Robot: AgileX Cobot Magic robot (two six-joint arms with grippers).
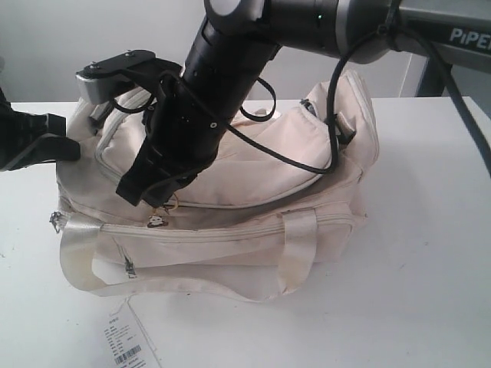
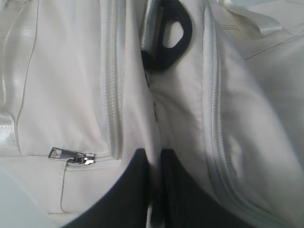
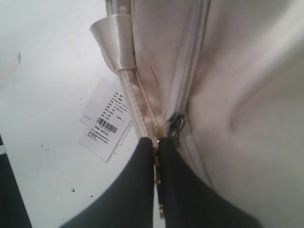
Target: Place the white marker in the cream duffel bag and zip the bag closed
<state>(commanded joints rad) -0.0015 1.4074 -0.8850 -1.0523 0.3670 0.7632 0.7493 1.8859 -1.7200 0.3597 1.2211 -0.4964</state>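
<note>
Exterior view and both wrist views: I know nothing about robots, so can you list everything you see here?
cream duffel bag: one, cream, on the table, mid-scene
strap handle: one clearly seen, cream webbing, on the bag's front
silver zipper pulls: at least two, silver, on zips of the bag
brass-coloured zipper pull: one, between the right end effector's fingers
black buckle: one, black, on the bag
paper tags: seemingly two stacked, white with a barcode, on the table in front of the bag
table: one, white
white marker: none in view
right arm: black, over the bag
left end effector: black, pinching a fold of bag fabric
right end effector: black, shut on the brass-coloured pull
</note>
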